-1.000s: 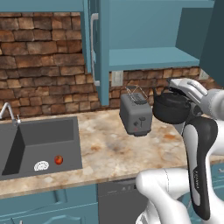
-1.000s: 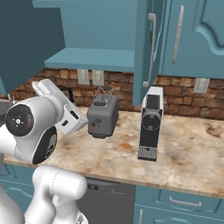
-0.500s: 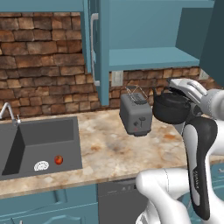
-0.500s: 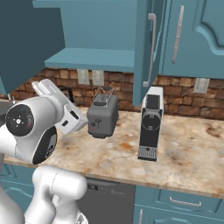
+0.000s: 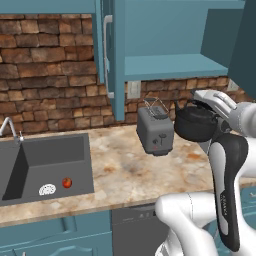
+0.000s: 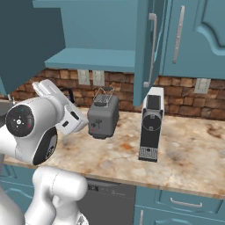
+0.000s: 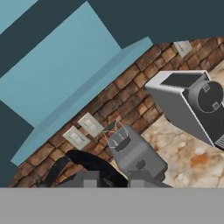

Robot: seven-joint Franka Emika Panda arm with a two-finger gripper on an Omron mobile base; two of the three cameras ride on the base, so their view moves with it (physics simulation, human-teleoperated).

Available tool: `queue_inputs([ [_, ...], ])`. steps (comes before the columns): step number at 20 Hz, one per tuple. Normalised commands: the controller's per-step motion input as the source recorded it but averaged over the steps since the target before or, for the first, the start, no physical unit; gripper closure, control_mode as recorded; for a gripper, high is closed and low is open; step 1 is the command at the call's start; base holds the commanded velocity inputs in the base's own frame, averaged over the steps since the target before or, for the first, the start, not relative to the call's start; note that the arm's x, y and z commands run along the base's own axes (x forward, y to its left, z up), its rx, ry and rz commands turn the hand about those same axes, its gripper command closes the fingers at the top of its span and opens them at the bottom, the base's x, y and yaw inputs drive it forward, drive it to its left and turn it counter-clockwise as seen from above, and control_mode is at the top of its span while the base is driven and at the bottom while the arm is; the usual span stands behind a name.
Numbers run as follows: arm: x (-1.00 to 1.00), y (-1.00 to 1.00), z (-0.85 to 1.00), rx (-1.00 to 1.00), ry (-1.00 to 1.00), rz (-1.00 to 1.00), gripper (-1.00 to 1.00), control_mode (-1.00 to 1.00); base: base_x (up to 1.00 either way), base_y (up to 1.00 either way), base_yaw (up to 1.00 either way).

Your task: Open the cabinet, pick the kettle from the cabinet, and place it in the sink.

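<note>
Left base view: kettle [image 5: 195, 121] carried in mid-air, clear of the open cabinet [image 5: 170, 65].
The end effector [image 5: 214, 102] is clamped on the kettle's handle above the countertop [image 5: 125, 165], just beside the toaster [image 5: 155, 131]; swinging toward the sink [image 5: 47, 162], well apart, could clip the toaster or loosen the hold.

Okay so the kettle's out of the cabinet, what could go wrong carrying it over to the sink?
The toaster stands right beside the kettle, on the way to the sink; a low sweep could knock it. The tool holds the kettle by its handle, so it might swing or slip.
</note>
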Motion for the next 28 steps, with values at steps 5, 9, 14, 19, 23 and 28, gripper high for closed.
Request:
queue_inputs([
  [5,0.00,0.00,0.00,0.00,0.00,0.00,1.00,1.00,0.00,0.00,0.00],
  [9,0.00,0.00,0.00,0.00,0.00,0.00,1.00,1.00,0.00,0.00,0.00],
  [14,0.00,0.00,0.00,0.00,0.00,0.00,1.00,1.00,-0.28,0.00,0.03],
  [19,0.00,0.00,0.00,0.00,0.00,0.00,1.00,1.00,-0.51,0.00,0.00],
  [23,0.00,0.00,0.00,0.00,0.00,0.00,1.00,1.00,-0.50,0.00,0.00],
  [28,0.00,0.00,0.00,0.00,0.00,0.00,1.00,1.00,-0.35,0.00,0.00],
])
